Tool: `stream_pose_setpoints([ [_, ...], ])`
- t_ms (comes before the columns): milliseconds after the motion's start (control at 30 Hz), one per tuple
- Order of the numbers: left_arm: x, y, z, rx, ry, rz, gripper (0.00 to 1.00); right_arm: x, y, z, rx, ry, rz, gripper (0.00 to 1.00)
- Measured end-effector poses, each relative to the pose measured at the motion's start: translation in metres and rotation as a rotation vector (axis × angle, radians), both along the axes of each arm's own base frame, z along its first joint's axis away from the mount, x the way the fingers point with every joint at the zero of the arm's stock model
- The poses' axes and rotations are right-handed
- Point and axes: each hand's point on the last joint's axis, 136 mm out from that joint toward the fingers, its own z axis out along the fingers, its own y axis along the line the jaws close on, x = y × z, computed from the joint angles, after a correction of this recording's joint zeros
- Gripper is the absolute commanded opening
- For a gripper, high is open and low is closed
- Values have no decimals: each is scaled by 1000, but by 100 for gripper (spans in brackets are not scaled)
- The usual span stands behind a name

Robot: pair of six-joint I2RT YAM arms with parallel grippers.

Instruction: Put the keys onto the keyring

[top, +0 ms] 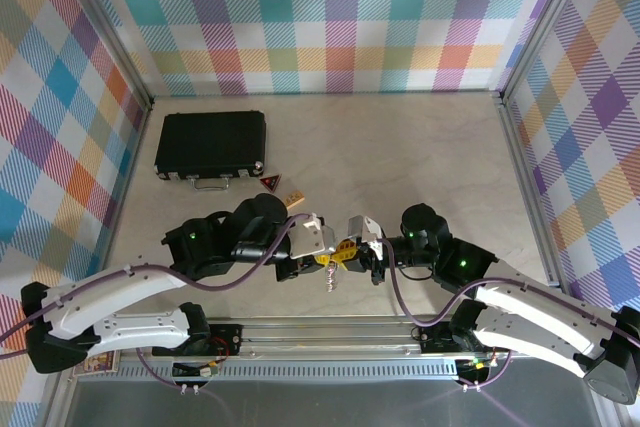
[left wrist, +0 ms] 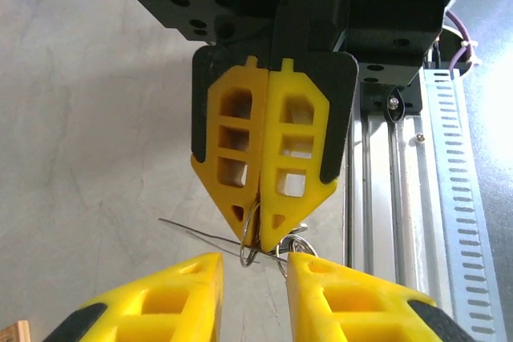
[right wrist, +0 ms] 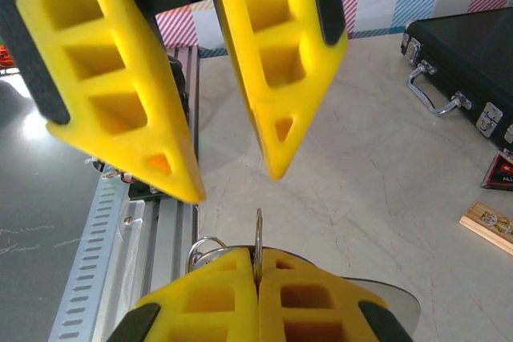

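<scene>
In the left wrist view, my right gripper (left wrist: 260, 244) is shut on a thin silver ring, the keyring (left wrist: 249, 234), held edge-on at its fingertips. The keys (left wrist: 298, 246) are partly hidden on a wire loop just behind those tips. My left gripper (left wrist: 255, 266) faces it, open, with a gap between its yellow fingers and nothing clasped; its right finger (left wrist: 353, 302) is close to the key loop. In the right wrist view the keyring (right wrist: 258, 234) sticks up from my shut right gripper (right wrist: 258, 258), and the left gripper (right wrist: 235, 183) is open above it. From above, the keys (top: 328, 279) hang below the meeting grippers.
A black case (top: 210, 144) lies at the back left. A red-and-black triangular tag (top: 271, 183) and a small wooden block (top: 291, 197) lie in front of it. The aluminium rail (top: 330, 329) runs along the near edge, just below the grippers.
</scene>
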Motion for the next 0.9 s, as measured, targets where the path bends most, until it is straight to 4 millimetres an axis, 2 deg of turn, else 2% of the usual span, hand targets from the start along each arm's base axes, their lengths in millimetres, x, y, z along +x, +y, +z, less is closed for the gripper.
stream_pose_setpoints([
  [367, 3, -7, -10, 30, 20, 3, 21, -1, 0, 0, 0, 1, 3, 0],
  [467, 5, -9, -12, 38, 22, 2, 15, 0, 0, 0, -1, 1, 1, 0],
  [600, 7, -10, -10, 35, 11, 6, 0, -1, 0, 0, -2, 2, 3, 0],
  [800, 7, -10, -8, 26, 12, 13, 0, -1, 0, 1, 3, -2, 3, 0],
  [900, 5, -11, -2, -16, 9, 11, 0, -2, -1, 7, 21, -14, 4, 8],
])
